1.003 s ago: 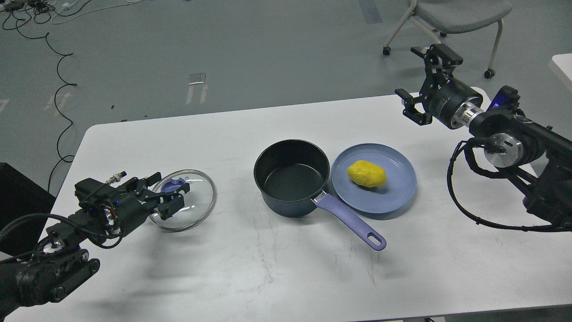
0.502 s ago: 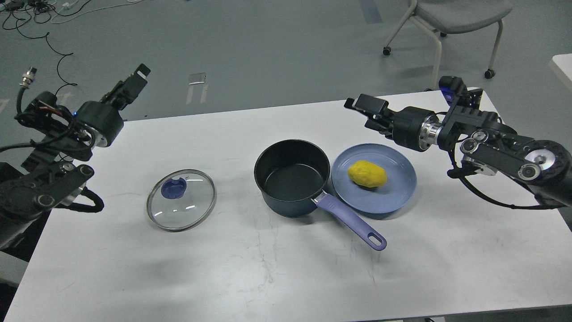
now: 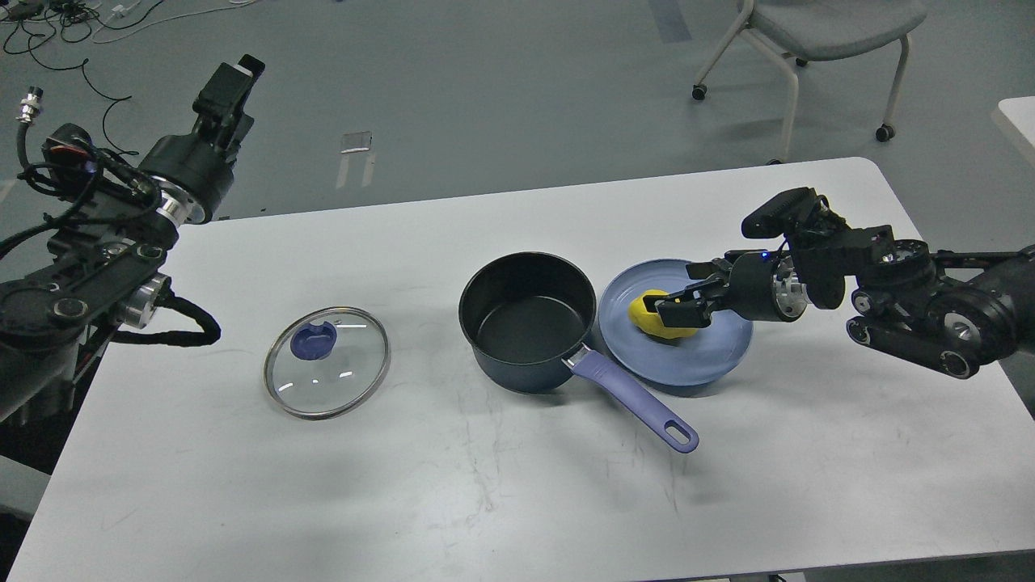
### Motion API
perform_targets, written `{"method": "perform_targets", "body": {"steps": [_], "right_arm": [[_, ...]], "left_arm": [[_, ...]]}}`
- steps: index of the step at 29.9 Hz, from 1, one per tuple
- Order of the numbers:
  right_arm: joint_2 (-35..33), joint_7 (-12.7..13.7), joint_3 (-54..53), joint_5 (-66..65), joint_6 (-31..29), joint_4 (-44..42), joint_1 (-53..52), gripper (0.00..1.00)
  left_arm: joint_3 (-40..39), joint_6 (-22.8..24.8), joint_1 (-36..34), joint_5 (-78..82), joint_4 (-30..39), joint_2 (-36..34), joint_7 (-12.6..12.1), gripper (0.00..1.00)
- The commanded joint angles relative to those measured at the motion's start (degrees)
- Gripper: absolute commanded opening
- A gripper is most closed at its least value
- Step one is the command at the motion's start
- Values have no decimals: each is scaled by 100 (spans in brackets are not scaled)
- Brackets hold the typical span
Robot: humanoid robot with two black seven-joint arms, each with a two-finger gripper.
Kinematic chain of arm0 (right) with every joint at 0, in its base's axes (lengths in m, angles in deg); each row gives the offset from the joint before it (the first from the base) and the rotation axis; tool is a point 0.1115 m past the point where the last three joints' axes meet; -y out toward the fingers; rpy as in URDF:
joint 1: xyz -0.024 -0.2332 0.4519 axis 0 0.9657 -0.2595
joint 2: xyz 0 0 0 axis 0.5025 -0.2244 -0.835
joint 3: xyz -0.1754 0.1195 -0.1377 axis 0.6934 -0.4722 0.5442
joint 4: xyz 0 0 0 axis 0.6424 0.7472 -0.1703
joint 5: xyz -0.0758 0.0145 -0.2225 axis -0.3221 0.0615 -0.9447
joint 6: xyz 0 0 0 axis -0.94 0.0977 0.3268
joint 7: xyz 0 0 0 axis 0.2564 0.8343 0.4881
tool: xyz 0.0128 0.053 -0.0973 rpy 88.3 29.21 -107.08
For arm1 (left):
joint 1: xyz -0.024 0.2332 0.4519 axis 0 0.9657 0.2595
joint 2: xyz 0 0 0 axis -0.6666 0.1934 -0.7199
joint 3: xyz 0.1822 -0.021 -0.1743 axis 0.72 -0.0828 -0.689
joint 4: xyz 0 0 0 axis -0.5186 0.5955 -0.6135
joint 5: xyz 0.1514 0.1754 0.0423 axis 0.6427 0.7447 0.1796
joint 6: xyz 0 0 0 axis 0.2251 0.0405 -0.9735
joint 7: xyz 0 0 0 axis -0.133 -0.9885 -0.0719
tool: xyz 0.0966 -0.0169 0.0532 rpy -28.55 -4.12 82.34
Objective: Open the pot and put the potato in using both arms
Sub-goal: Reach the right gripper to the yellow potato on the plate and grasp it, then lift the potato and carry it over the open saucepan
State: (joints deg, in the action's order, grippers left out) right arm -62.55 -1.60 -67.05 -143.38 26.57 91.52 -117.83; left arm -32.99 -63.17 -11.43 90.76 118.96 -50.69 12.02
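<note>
The pot (image 3: 530, 319) stands open in the middle of the table, its purple-blue handle (image 3: 635, 400) pointing to the front right. Its glass lid (image 3: 327, 361) lies flat on the table to the left. The yellow potato (image 3: 653, 317) lies on a shallow blue plate (image 3: 711, 356) right of the pot. My right gripper (image 3: 683, 301) reaches in from the right, low over the plate, with its fingers apart on either side of the potato. My left gripper (image 3: 230, 81) is held high at the far left, away from the lid and holding nothing. Its fingers cannot be told apart.
The white table (image 3: 485, 501) ends close behind the plate and the pot. A grey wheeled chair (image 3: 817, 32) stands on the floor behind the table's right end. Cables (image 3: 105, 121) lie on the floor at the back left.
My left gripper rose from the lid to the far left, leaving the lid flat on the table. My right gripper came down from the back right onto the potato.
</note>
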Motion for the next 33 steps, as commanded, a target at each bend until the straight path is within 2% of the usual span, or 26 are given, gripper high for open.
{"method": "perform_targets", "body": {"steps": [1, 3, 5, 6, 8, 9, 12, 17, 22, 27, 33], "right_arm": [[12, -105, 59, -62, 2, -59, 25, 92], [12, -105, 68, -71, 2, -129, 52, 92], [21, -114, 68, -71, 2, -156, 61, 84], [38, -114, 76, -71, 2, -156, 69, 72], [65, -122, 85, -79, 2, -156, 69, 64], [108, -122, 129, -79, 2, -173, 69, 49], [144, -131, 270, -79, 2, -243, -10, 29], [153, -131, 235, -71, 29, -252, -71, 23], [100, -149, 200, -18, 81, -200, -317, 23], [-137, -237, 191, 61, 125, -51, -1064, 23], [275, -263, 164, 88, 213, 117, -1275, 23]], "left_arm": [[11, -8, 21, 22, -14, -17, 0, 98], [19, -26, 47, 22, -15, -17, 0, 98], [19, -35, 56, 22, -15, -8, 0, 98], [19, -43, 56, 22, -15, -8, 0, 98], [19, -44, 65, 22, -15, -25, 0, 98], [28, -44, 65, 22, -15, -43, 0, 98], [28, -44, 65, 22, -15, -69, 0, 98], [46, -52, 91, 31, -15, -70, 0, 98], [46, -61, 118, 31, -15, -52, 0, 98], [37, -61, 109, 40, -15, -52, 0, 98], [28, -61, 100, 48, -15, -61, 0, 98]]}}
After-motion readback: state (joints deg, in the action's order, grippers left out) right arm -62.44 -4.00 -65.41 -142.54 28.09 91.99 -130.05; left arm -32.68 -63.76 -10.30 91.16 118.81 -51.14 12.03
